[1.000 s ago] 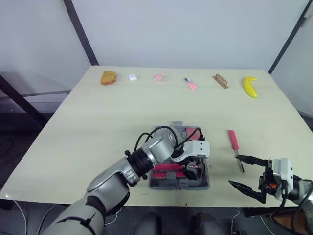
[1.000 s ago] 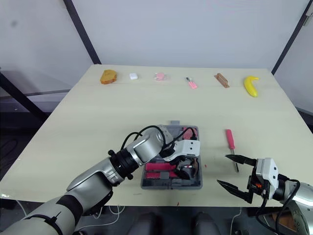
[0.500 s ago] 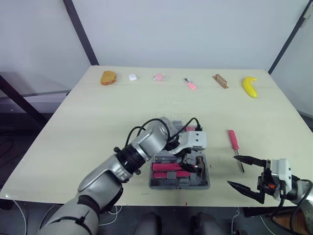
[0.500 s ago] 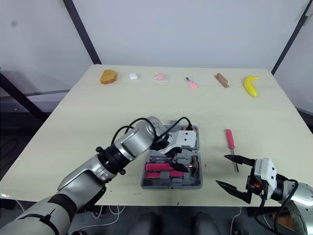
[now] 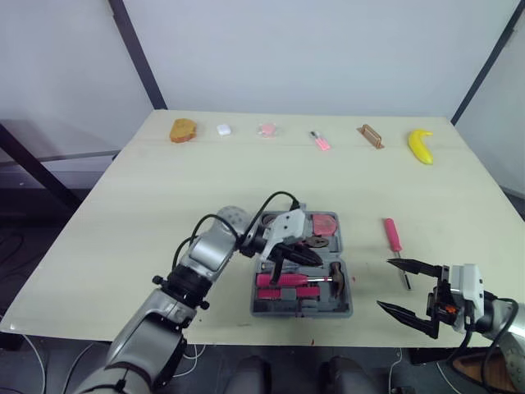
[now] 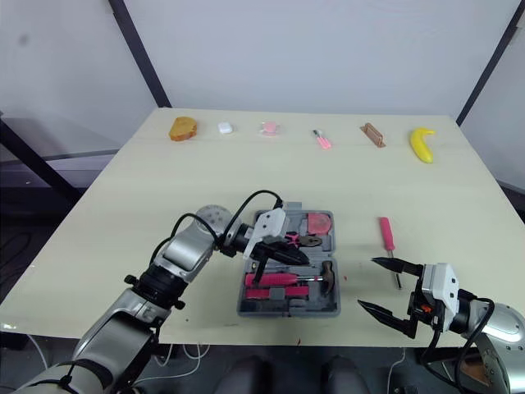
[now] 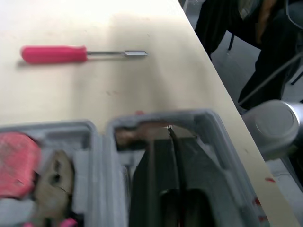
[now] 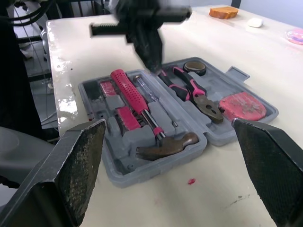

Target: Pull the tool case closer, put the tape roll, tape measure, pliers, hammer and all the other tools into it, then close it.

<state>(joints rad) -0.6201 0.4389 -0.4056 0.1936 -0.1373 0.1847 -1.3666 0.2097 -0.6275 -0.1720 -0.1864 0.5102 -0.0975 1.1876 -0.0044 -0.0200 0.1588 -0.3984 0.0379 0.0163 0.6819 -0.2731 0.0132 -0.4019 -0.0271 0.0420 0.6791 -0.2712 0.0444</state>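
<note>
At the near edge the right gripper (image 5: 385, 283) hangs empty, jaws spread wide. The open tool case (image 5: 302, 309) lies mid-surface, and the hammer (image 5: 328, 281) now rests in its near half. The left gripper (image 5: 312, 258) has lifted off it leftward, jaws closed on nothing. The red-handled screwdriver (image 5: 393, 235) stays outside, right of the case.

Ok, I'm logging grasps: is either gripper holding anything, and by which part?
Nothing, as far as shows. The right gripper is open and empty; the left gripper hovers over the tool case with no tool in it.
</note>
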